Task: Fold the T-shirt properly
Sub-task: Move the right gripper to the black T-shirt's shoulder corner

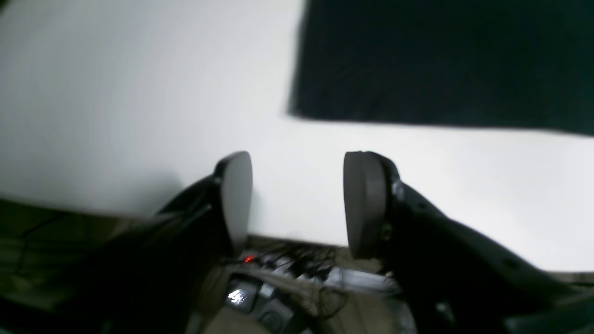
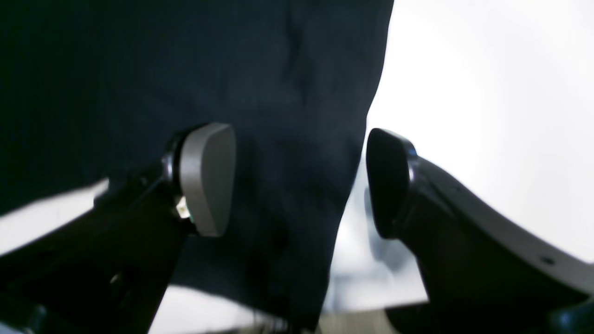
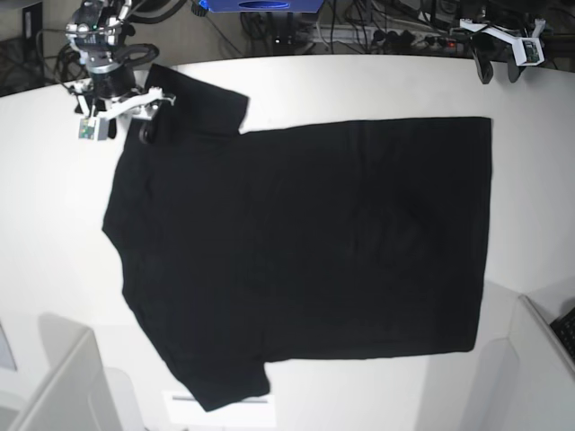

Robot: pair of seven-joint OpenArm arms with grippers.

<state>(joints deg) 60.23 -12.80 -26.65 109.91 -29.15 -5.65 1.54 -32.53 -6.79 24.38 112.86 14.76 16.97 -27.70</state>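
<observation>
T-shirt: flat on table, unfolded
left gripper: spread, empty; off hem corner
right gripper: spread over sleeve
next: probably pinching sleeve and hem

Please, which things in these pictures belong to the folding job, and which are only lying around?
For the job:
- black short-sleeved cloth T-shirt, spread flat
- left gripper, open
- right gripper, open above a sleeve

Only around:
- white table
- tangled dark cables behind it

Your T-shirt lies flat across the tabletop. The right gripper hangs over its far-left sleeve; the left gripper sits beyond the far-right corner.
</observation>
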